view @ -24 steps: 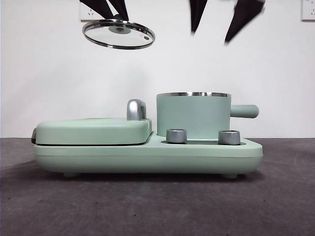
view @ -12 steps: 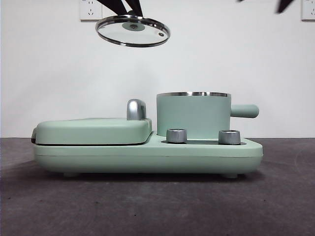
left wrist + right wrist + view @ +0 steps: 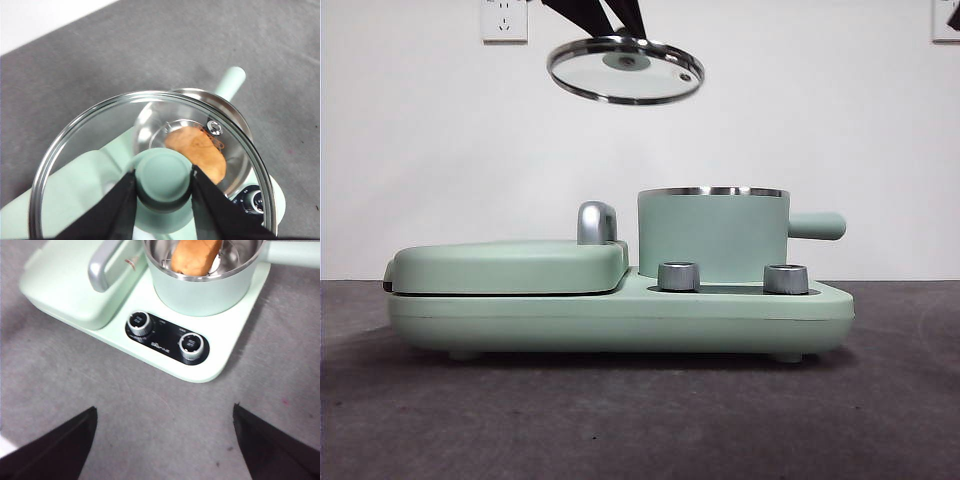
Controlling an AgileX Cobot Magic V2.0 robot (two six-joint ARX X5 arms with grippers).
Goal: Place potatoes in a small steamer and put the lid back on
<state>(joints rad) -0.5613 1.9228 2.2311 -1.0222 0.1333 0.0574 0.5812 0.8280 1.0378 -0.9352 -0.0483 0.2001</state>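
Front view: lid tilted in air, above and left of small steamer; griddle cover beside steamer, two knobs before it.
Left wrist view: left gripper clamped on lid's knob; one potato inside steamer, seen through glass.
Right wrist view: right gripper jaws wide apart over table, clear of appliance.

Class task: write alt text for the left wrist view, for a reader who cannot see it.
The left gripper holds the glass lid by its mint-green knob above the small steamer. Through the glass, the potato lies inside the steamer.
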